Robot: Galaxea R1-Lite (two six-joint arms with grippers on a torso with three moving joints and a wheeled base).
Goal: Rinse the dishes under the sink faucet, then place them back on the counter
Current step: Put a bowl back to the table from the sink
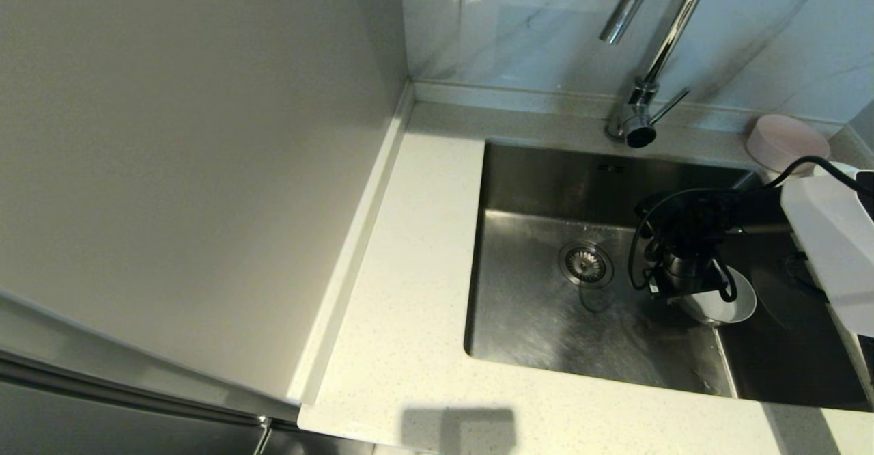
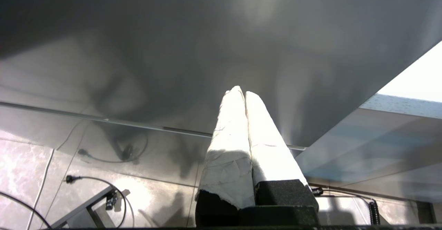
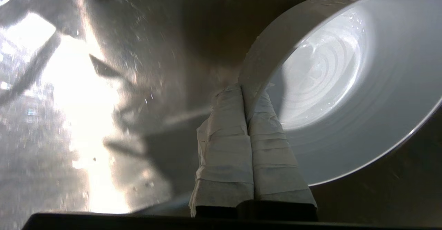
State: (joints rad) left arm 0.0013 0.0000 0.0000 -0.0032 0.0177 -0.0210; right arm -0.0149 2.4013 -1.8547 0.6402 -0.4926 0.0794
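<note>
So your right gripper [image 3: 246, 95] was down inside the large rectangular brushed stainless-steel sink [image 1: 539, 188], its two white-taped fingers [image 3: 224, 147] pinched together on the straight wall of a small round white glazed bowl [image 3: 345, 85]; one finger sat outside the wall, the other inside, and no gap showed between them beyond the thin rim; that bowl was held, tipped on edge, its open mouth turned sideways and its base away from your fingers. From the head view the bowl [image 1: 727, 301] hung low over the right part of the basin floor, to the right of the round metal drain strainer [image 1: 586, 264]; the tall shiny chrome gooseneck faucet [image 1: 655, 38] stood behind and to the left, its spout high above the drain side; so the rinse, I'd judge, called for carrying the bowl up and leftward toward that spout. Wet streaks glinted on the steel; beads of water clung inside the bowl, whose smooth glaze showed faint concentric rings; slippery stuff, likely, for a pinch on one rim. A pale pink round dish [image 1: 786, 142] waited upside down on the off-white speckled counter [image 1: 410, 305] at the back right corner. Your left gripper [image 2: 244, 93] hung parked out of the work, taped fingers pressed together on nothing, nowhere near the sink; the right arm was plainly the nearer one.
</note>
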